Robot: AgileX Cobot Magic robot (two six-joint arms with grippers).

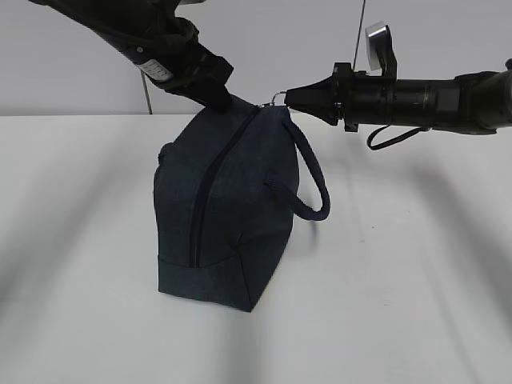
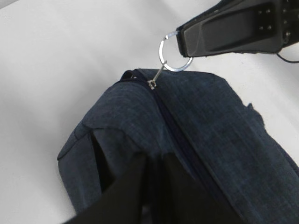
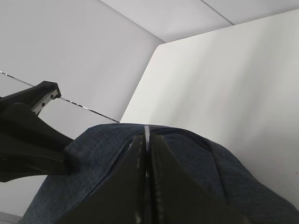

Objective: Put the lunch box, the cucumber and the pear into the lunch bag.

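The dark navy lunch bag [image 1: 228, 208] stands on one end on the white table, its zipper [image 1: 204, 188] closed along the side facing me. My right gripper [image 1: 290, 98] is shut on the silver ring pull [image 2: 174, 55] at the bag's top; the ring shows edge-on between its fingers in the right wrist view [image 3: 146, 135]. My left gripper [image 1: 218, 98] is shut on a fold of the bag's fabric [image 2: 152, 161] at the top left corner. The lunch box, the cucumber and the pear are out of view.
The bag's looped strap handle [image 1: 314, 180] hangs out to the right of the bag. The white table [image 1: 400, 280] spreads around the bag, with a grey wall behind.
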